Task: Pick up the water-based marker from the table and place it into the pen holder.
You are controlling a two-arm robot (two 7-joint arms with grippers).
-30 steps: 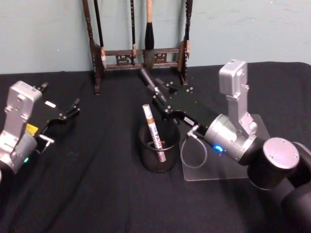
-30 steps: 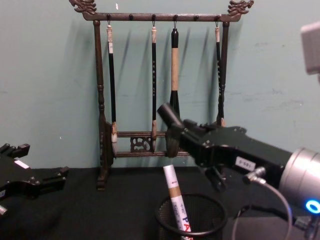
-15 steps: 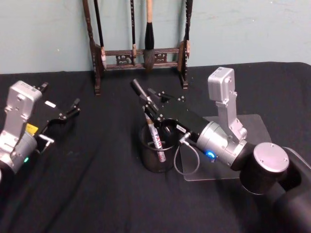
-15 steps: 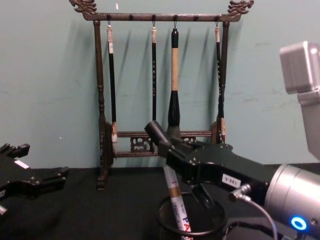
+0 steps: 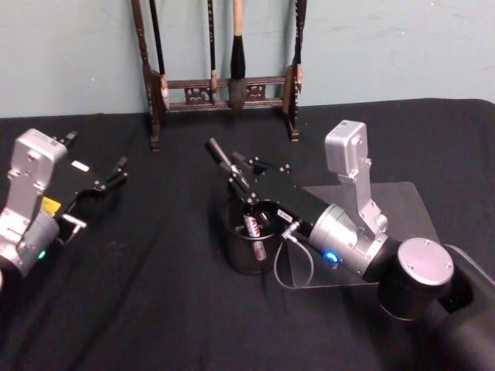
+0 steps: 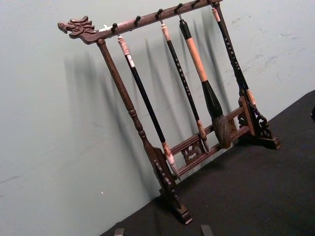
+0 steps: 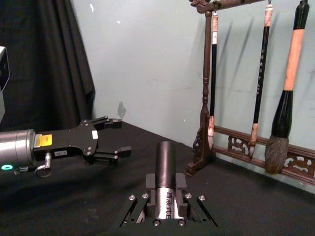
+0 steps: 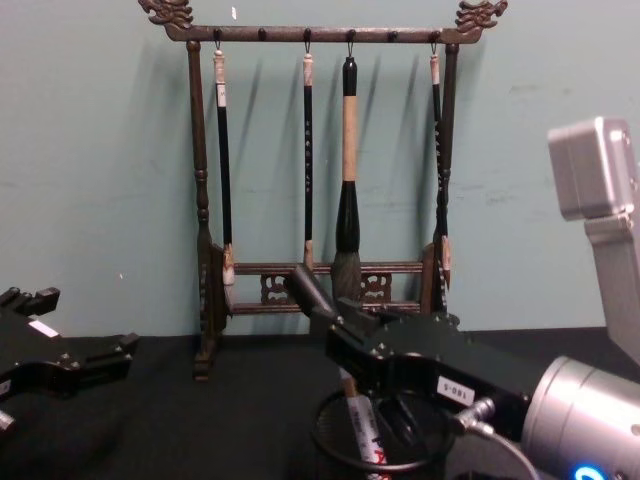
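Overhead, marker (image 5: 253, 229) inside pen holder (image 5: 249, 246), right tool (image 5: 232, 171) above.

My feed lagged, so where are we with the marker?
Done: the pick-up. The right gripper is shut on a black-capped marker. In hand: it holds the marker tilted over the holder, where a white marker already stands. Left: lower and release. The left gripper sits open at the table's left.

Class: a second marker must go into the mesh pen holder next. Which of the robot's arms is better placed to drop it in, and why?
The right. Its hand is over the pen holder, gripping a dark marker. The left hand rests far off on the table's left side, open.
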